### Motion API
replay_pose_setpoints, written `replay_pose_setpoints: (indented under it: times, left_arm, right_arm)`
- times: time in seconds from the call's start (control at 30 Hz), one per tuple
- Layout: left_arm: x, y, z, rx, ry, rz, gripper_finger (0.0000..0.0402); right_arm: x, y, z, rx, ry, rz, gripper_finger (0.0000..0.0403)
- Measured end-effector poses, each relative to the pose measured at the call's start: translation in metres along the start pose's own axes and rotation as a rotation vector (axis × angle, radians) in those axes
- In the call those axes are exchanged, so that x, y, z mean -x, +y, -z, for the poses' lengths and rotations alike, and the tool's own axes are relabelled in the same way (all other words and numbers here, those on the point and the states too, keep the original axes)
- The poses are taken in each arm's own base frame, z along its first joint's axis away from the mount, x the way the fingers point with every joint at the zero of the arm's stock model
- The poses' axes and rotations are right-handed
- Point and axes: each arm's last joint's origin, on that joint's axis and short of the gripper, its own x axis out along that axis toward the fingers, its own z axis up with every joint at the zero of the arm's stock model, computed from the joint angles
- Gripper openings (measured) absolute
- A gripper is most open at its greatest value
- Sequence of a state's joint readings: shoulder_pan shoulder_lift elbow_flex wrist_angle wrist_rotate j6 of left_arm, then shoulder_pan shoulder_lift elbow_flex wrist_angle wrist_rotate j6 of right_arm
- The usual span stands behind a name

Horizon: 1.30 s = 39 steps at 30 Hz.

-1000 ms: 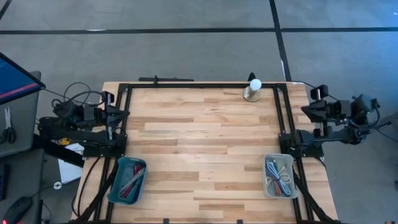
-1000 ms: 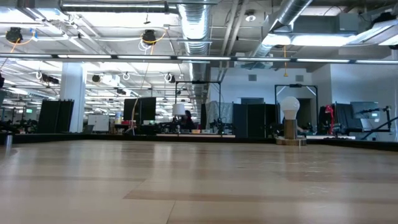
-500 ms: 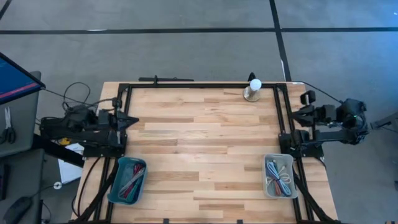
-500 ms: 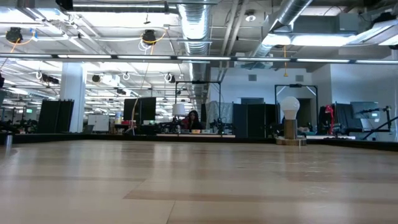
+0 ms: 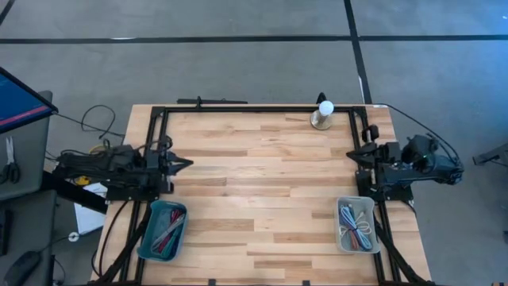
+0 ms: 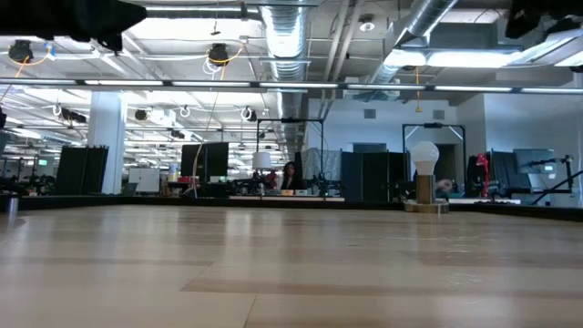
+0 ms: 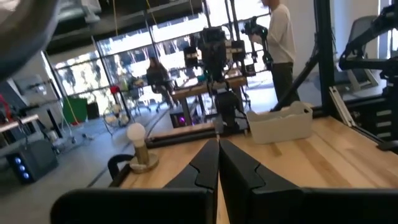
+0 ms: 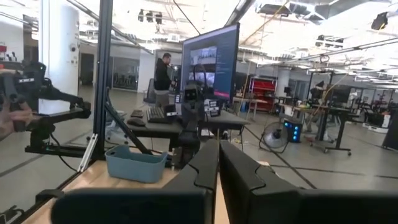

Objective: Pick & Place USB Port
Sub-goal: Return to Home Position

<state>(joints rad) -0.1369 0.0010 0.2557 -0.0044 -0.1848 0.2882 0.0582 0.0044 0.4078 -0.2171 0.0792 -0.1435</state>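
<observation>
While left fingers (image 7: 200, 167) and right fingers (image 8: 202, 168) meet empty, cables (image 5: 355, 226) lie along gray bin (image 5: 340, 229)

left claw (image 5: 183, 164) swung inward over table (image 5: 254, 199) edge — right claw (image 5: 354, 153) drew in over opposite edge.

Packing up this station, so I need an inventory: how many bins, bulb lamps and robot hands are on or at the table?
Bins: 2 (blue bin, gray bin)
Bulb lamp: 1
Robot hands: 2 (left hand, right hand, both shut, at the table sides)
Total: 5
</observation>
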Motion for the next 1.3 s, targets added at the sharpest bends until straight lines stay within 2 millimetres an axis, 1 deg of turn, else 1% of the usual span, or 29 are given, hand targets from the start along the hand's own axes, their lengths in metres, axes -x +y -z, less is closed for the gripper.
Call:
replay_pose_setpoints:
  times: [0.27, 0.4, 0.53, 0.73, 0.8, 0.93, 1.03, 1.3]
  left_arm:
    - [-0.007, -0.014, 0.042, 0.002, -0.026, -0.008, 0.0012]
    - [-0.007, -0.019, 0.058, 0.008, -0.021, -0.007, 0.0012]
    - [-0.007, -0.019, 0.057, 0.016, -0.028, 0.000, 0.0012]
    - [-0.007, -0.019, 0.058, 0.017, -0.028, 0.021, 0.0012]
    - [-0.007, -0.020, 0.058, 0.023, -0.025, 0.029, 0.0012]
    - [-0.007, -0.020, 0.059, 0.035, -0.017, 0.034, 0.0012]
    - [-0.007, -0.020, 0.060, 0.042, -0.004, 0.038, 0.0012]
    - [-0.007, -0.021, 0.063, 0.055, 0.032, 0.050, 0.0012]
  right_arm:
    - [-0.013, 0.006, 0.034, -0.029, 0.029, -0.003, 0.0008]
    - [-0.017, 0.008, 0.048, -0.039, 0.017, 0.002, 0.0008]
    - [-0.020, 0.010, 0.061, -0.053, 0.036, 0.001, 0.0008]
    - [-0.022, 0.012, 0.076, -0.084, 0.082, 0.029, 0.0008]
    - [-0.023, 0.012, 0.080, -0.086, 0.069, 0.030, 0.0008]
    - [-0.024, 0.014, 0.093, -0.083, 0.088, 0.043, 0.0008]
    - [-0.025, 0.013, 0.098, -0.096, 0.070, 0.082, 0.0008]
    - [-0.025, 0.015, 0.107, -0.143, 0.123, 0.082, 0.0008]
